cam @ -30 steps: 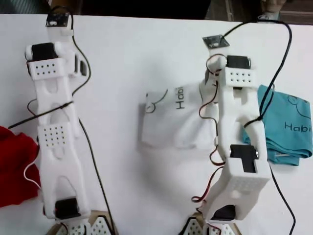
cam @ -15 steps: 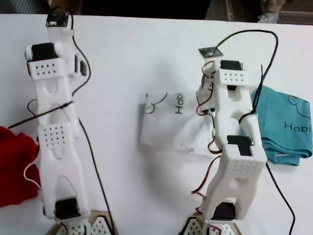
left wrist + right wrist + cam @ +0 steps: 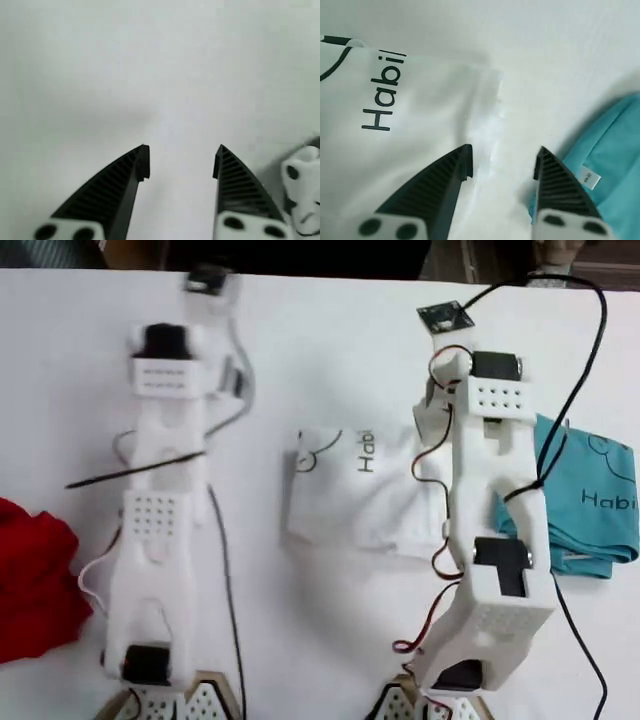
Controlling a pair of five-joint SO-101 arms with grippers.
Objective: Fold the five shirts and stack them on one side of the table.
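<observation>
Grippers first: right gripper (image 3: 502, 160) is hanging with its jaws spread fairly wide and nothing between them, hovering over the side edge of the white shirt (image 3: 395, 125). One black finger (image 3: 440, 185) is sitting over the white fabric. The other is sitting over the strip between that shirt and the teal shirt (image 3: 607, 150). Left gripper (image 3: 181, 161) is gaping about as wide, also holding nothing, and pointing down at bare table (image 3: 150, 65).

Shirts, high view: white shirt (image 3: 350, 490) is lying roughly mid-table as a rough rectangle, with black lettering facing up. Teal shirt (image 3: 590, 500) is lying just beside it toward the robot's right, folded and lettering up. A small white label (image 3: 587, 177) is showing near its edge in the right wrist view. Right arm (image 3: 495, 530) is stretching over the boundary between the two, so I cannot tell whether they are touching underneath. Red shirt (image 3: 35, 580) is lying crumpled at the left edge of the table (image 3: 300, 350), well apart from the other two and just beside the left arm (image 3: 155, 530).

Arms: both are reaching out from the near edge side by side, the left one over open tabletop. Black cable (image 3: 575, 350) is looping out from the right arm's wrist and running back along the arm over the teal shirt.
</observation>
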